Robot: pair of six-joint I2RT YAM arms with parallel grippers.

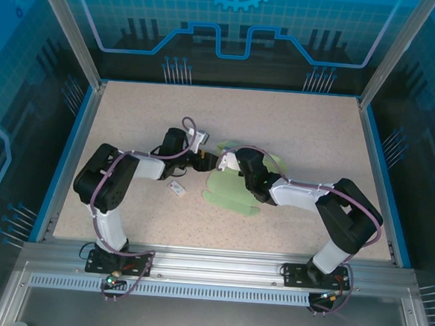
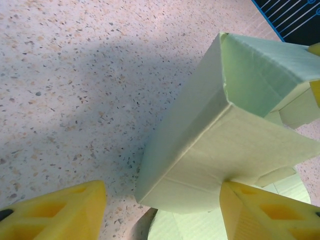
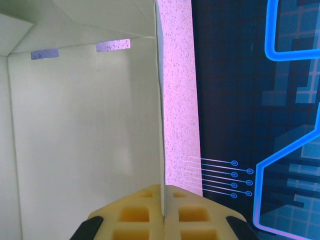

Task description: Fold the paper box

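The paper box [image 1: 230, 195] is pale mint-green cardboard, partly folded up, lying mid-table where both arms meet. In the left wrist view a folded corner of the box [image 2: 215, 140] stands between the yellow fingers of my left gripper [image 2: 162, 189]. The right-hand finger [image 2: 265, 212] touches the box's wall, and the left-hand finger [image 2: 55, 212] stands apart from it over bare table, so that gripper is open. My right gripper [image 3: 162, 192] is shut on the thin edge of an upright box wall [image 3: 85, 125], whose pale inside faces the camera. From above, the left gripper [image 1: 205, 162] and right gripper [image 1: 228, 162] are close together.
A tiny white printed tag [image 1: 176, 188] lies on the speckled table [image 1: 302, 131] just left of the box. Blue rails [image 1: 67, 152] border the table's sides and back. A curved flap of the box [image 2: 200, 225] lies flat beneath the left gripper.
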